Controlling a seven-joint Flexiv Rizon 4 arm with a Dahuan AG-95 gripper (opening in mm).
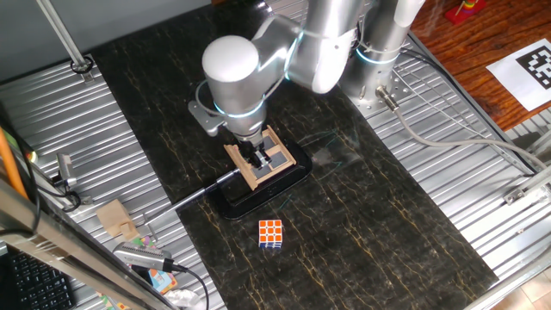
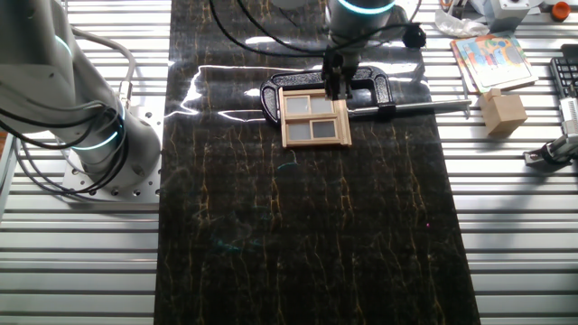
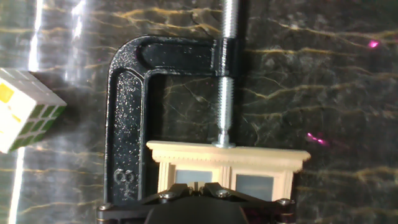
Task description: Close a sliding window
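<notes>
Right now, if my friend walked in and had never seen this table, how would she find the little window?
Look at the dark marbled mat running down the middle of the metal table. On it lies a black C-clamp, and the sliding window sits inside it, right under the end effector. It is pale wood with grey panes, unlike the colourful puzzle cube nearby.

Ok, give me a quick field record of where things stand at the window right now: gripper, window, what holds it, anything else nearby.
gripper: down on the window's face, fingertips at its middle; open or shut cannot be told
sliding window: light-wood frame, four grey panes, lying flat on the dark mat
holder: black C-clamp, its screw pressed against the frame's top edge
puzzle cube: on the mat, apart from the window, untouched
wooden block: off the mat on the metal table
window open or closed: cannot tell from these views
</notes>
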